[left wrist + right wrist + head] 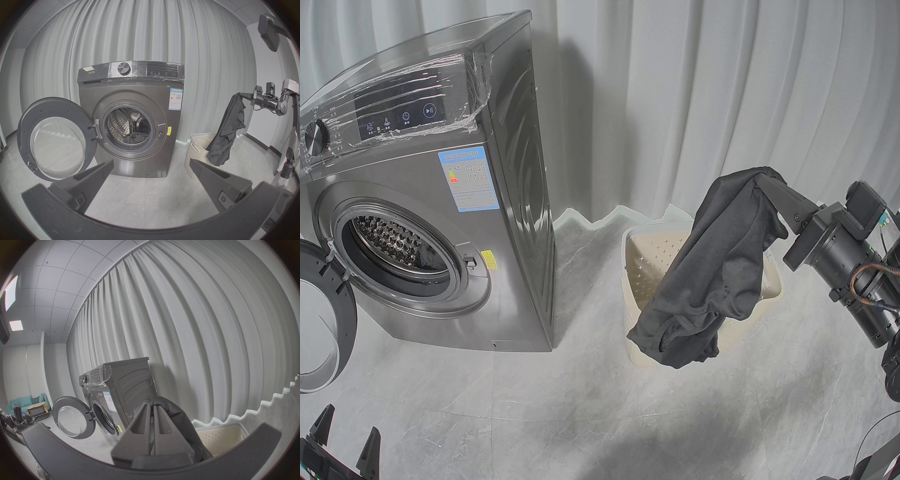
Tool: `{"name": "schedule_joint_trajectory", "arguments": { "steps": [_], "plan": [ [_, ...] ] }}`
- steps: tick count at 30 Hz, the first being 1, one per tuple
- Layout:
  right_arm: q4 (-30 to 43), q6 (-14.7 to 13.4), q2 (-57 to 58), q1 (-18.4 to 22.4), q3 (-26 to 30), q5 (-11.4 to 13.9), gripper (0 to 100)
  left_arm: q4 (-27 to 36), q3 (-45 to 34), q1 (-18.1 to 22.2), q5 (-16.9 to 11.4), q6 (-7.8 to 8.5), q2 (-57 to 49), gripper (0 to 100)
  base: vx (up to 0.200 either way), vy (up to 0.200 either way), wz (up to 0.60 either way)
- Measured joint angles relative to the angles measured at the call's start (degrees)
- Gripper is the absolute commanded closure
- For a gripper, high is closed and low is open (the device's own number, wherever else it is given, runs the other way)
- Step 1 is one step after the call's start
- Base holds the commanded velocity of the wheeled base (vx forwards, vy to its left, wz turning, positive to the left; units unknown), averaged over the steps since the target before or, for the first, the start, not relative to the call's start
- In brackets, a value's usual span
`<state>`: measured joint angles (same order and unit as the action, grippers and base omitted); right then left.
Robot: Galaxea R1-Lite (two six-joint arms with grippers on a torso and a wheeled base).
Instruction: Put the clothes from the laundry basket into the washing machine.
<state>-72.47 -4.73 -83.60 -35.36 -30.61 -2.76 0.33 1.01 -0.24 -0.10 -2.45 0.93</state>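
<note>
A dark grey garment hangs from my right gripper, which is shut on its top edge above the cream laundry basket; the cloth's lower end drapes over the basket's front rim. In the right wrist view the shut fingers pinch the garment. The grey washing machine stands at the left with its round door swung open. Dark clothing lies inside the drum. My left gripper sits low at the front left, open and holding nothing, facing the machine.
White curtains hang behind the machine and basket. The pale marble-look floor stretches between machine and basket. The open door juts out to the machine's left. Far off in the right wrist view stand a teal sofa and a low table.
</note>
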Motion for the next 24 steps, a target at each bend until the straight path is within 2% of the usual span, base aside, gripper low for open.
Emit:
{"name": "schedule_joint_trajectory", "arguments": {
  "steps": [2, 8, 11, 16, 22, 24],
  "plan": [
    [-0.1, 0.0, 0.0, 0.0, 0.0, -0.2, 100, 0.0, 0.0, 0.0, 0.0, -0.04, 0.0, 0, -0.2, 0.0, 0.0],
    [0.0, 0.1, 0.0, 0.0, -0.1, -0.9, 100, 0.0, 0.0, 0.1, 0.0, -0.09, 0.0, 0, 0.0, 0.0, 0.0],
    [0.4, 0.1, 0.0, 0.0, -0.1, -2.3, 100, -0.1, 0.0, 0.1, 0.0, -0.09, 0.0, 0, 0.0, 0.2, 0.0],
    [0.8, 0.0, -0.4, 0.0, -0.4, -7.6, 100, -0.1, 0.0, 0.1, 0.0, -0.09, 0.0, 0, 0.0, 0.2, 0.0],
    [0.9, -0.5, -1.8, -0.6, -0.3, -10.6, 100, -0.1, 0.0, 0.1, 0.0, -0.09, 0.0, 0, 0.0, 0.2, 0.0],
    [0.8, -0.6, -2.0, -1.0, -0.3, -10.8, 100, -0.1, 0.0, 0.0, 0.0, -0.09, 0.0, 0, 0.0, 0.2, 0.0]
  ]
}}
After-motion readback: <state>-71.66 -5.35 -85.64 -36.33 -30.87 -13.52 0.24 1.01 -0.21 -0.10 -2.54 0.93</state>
